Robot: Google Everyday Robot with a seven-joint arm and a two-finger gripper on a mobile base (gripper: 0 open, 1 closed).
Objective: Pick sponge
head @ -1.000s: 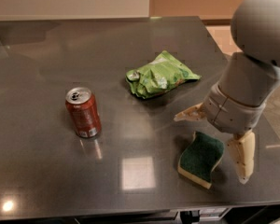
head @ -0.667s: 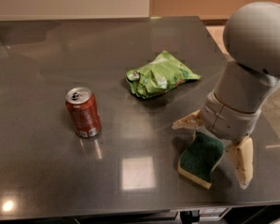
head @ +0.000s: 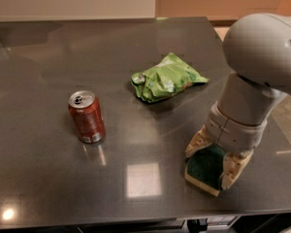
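The sponge [head: 205,165], dark green on top with pale yellow foam below, lies near the table's front right edge. My gripper [head: 209,170] has come down over it from above. Its two cream fingers [head: 235,168] stand on either side of the sponge and press its left and right edges. The sponge still rests on the table top. The grey arm [head: 254,81] rises above it and hides the sponge's far end.
A red soda can [head: 87,116] stands upright at left centre. A light green wrinkly snack bag [head: 166,76] lies behind the sponge, towards the middle. The dark table [head: 48,57] ends just in front of the sponge and close to its right.
The gripper has dropped lower over the sponge and its fingers have drawn in from a wide spread to the sponge's sides. The can and bag have not moved.
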